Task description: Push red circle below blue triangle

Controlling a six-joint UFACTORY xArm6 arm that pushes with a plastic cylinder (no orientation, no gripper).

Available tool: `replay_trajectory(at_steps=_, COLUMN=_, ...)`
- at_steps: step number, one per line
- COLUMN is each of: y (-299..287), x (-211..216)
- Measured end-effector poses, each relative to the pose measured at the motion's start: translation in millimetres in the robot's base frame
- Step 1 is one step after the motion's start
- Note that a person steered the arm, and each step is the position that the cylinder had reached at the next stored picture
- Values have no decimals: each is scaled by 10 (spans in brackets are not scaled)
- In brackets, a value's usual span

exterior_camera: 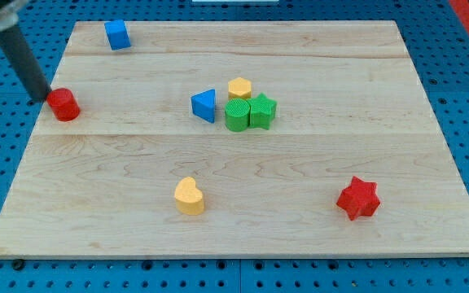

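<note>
The red circle [64, 105] sits near the left edge of the wooden surface [300, 171], well apart from the blue triangle [205, 106], which lies to the view's right of it at about the same height in the view. So the red circle is level with the blue triangle, not below it.

My tip [44, 98] is at the red circle's upper left side, touching it or just beside it; I cannot tell which. The dark rod slants up from there toward the view's top left corner. The rod carries no fingers, so there is no wide or narrow state to report, and nothing is held.

Taking the blue triangle as the landmark: just to its right stands a tight cluster of three blocks. The green circle [237, 115] is nearest the triangle, close beside it but apart. The green star [262, 111] touches the green circle on its right. The yellow hexagon [239, 88] sits just above the two green blocks, up and to the right of the triangle.

Below the triangle, well apart, lies the yellow heart [190, 196]. Far to the lower right of the triangle is the red star [358, 198]. Up and to the left of the triangle, near the surface's top edge, is the blue cube [117, 35].
</note>
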State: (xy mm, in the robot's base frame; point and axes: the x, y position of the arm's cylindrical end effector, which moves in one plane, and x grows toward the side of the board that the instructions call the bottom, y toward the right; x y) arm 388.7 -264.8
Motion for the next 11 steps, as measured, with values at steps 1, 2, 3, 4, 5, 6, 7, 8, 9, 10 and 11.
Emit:
replay_trajectory(at_steps=1, y=659, x=130)
replay_trajectory(at_steps=2, y=918, x=205)
replay_trajectory(at_steps=3, y=785, x=278)
replay_trajectory(at_steps=4, y=711, x=426)
replay_trajectory(at_steps=5, y=781, x=652)
replay_trajectory(at_steps=6, y=1264, x=517)
replay_trajectory(at_steps=7, y=1566, x=512)
replay_trajectory(at_steps=8, y=1534, x=531)
replay_trajectory(at_steps=9, y=1320, x=379)
replay_trajectory(at_steps=10, y=1322, x=284)
replay_trajectory(at_steps=11, y=1544, x=323)
